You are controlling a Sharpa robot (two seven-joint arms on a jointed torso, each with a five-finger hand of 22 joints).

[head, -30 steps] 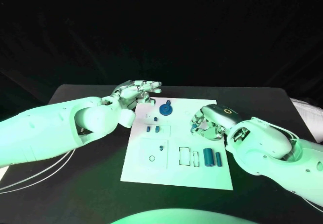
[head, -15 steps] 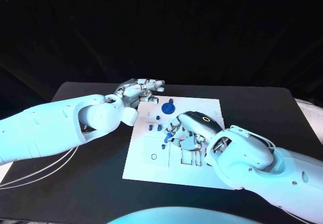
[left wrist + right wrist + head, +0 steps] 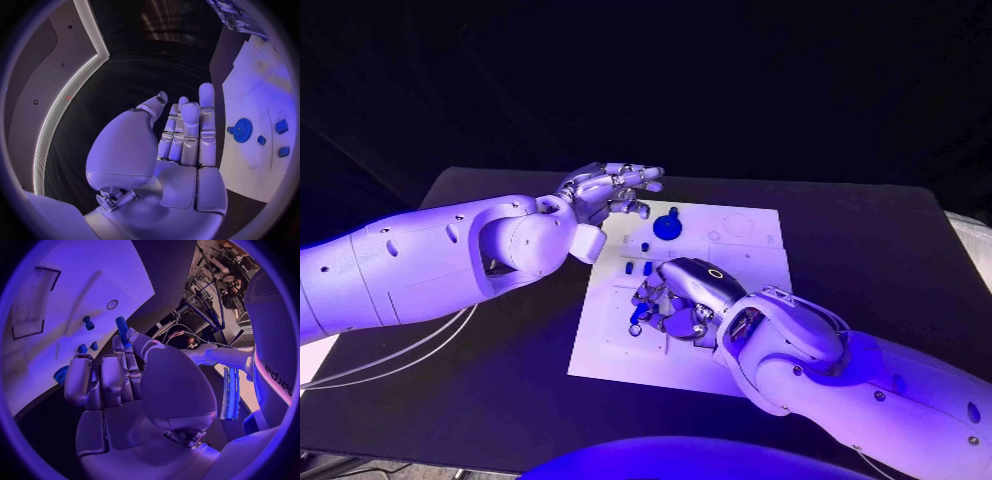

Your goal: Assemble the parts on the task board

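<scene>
On the white task board point(image 3: 740, 225) at the middle of the black table point(image 3: 877, 250) I see a blue gear-shaped part point(image 3: 668, 226) standing near its far edge, with a few small blue pegs point(image 3: 646, 267) just nearer me. From the left wrist camera that same gear point(image 3: 242, 130) lies off to the side of the palm, with small blue pieces point(image 3: 282, 126) beyond it on the plate. The table is dark all round the board, and the room behind is black from the head camera.

My right robot hand point(image 3: 678, 300) sits high over the board's middle, palm down, its fingers curled together. Between thumb and a finger it pinches a blue cylindrical part point(image 3: 122, 328), which sticks out past the fingertips toward the plate; from the head camera the same part point(image 3: 639, 314) shows at the hand's left side, well over the board. It does not touch the plate.

My left robot hand point(image 3: 606, 187) hovers beside the board's far left corner, off the plate. Its fingers point(image 3: 187, 127) stand straight and close, thumb apart, holding nothing.
</scene>
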